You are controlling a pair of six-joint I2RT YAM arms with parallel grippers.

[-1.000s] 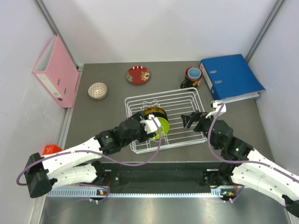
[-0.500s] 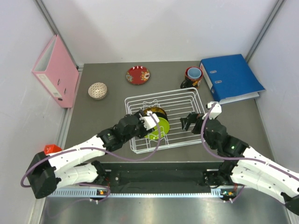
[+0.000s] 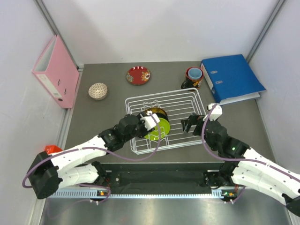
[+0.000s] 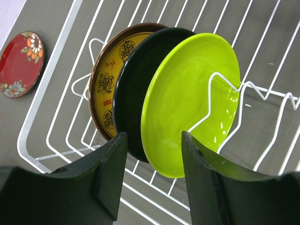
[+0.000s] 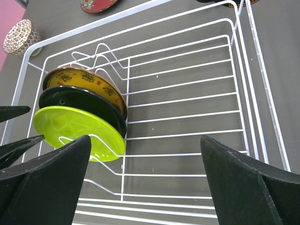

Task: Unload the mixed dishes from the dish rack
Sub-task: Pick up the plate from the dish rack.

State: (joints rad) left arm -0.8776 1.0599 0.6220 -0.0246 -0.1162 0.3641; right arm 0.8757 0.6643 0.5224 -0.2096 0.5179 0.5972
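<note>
Since the earlier frames the left gripper (image 4: 154,140) had pushed further into the rack (image 3: 180,105) and its jaws had narrowed. They were still parted, straddling the lower rim of the lime-green dish (image 4: 187,103) with a gap on the left side, so no firm clamp yet. The right gripper (image 5: 145,140) had dipped a little over the rack's right half and hung there with its jaws spread wide, grasping nothing. The white wire rack sat at the middle of the table (image 3: 93,117), toward the near edge. Three dishes stood on edge in the wavy dividers at its left end. They were the yellow plate (image 4: 105,79) with a brown rim and dark ornaments, a black dish (image 4: 133,98), then the glossy lime-green dish nearest the gripper. The rest of the rack held nothing. Outside it, near the table's far edge, sat a beige patterned bowl (image 3: 98,91) toward the left, a red flowered dish (image 3: 138,75) at the middle, and a dark mug (image 3: 192,77) with a red rim and blue inside, just beside the blue binder (image 3: 232,77). A pink binder (image 3: 56,72) stood at the far left corner.
</note>
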